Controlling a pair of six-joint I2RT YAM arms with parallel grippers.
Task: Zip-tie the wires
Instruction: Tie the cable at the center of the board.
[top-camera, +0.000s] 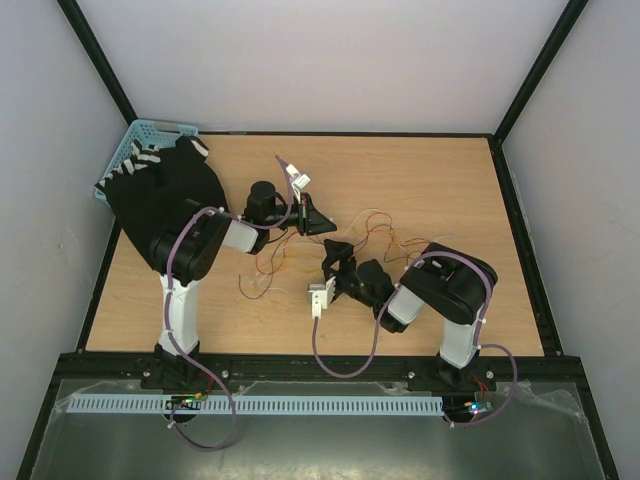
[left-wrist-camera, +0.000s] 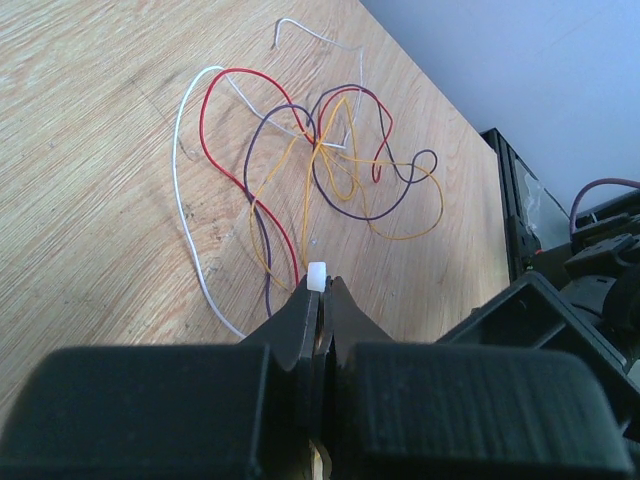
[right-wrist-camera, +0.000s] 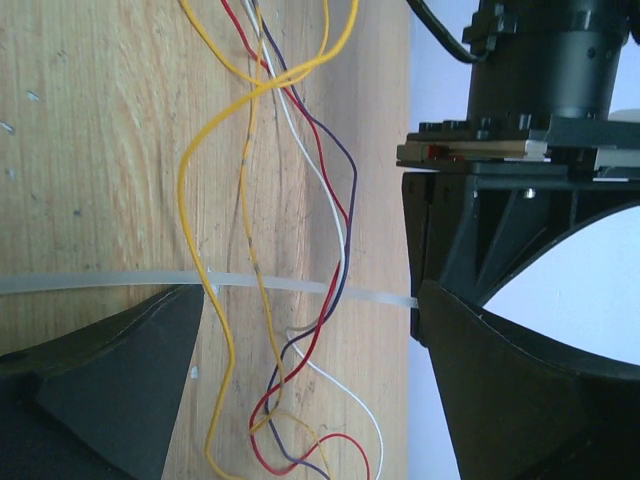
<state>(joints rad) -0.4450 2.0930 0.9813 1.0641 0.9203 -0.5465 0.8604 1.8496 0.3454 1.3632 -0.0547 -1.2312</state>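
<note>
Left gripper (left-wrist-camera: 318, 300) pressed together on zip tie (left-wrist-camera: 318, 275) end. Strip crosses wires (left-wrist-camera: 320, 145) on bench (left-wrist-camera: 100, 150), between right gripper (right-wrist-camera: 310, 295) fingers, spread and empty. Risk: small pinch lets strip twist out; loose strands stray, so loop catches only 1 or 2.

Wooden table (top-camera: 450, 200) enclosed by plain white walls (top-camera: 330, 60).

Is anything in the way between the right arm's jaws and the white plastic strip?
Nothing separate. The zip tie runs across between the right gripper's open jaws, and only the wires cross it there.
</note>
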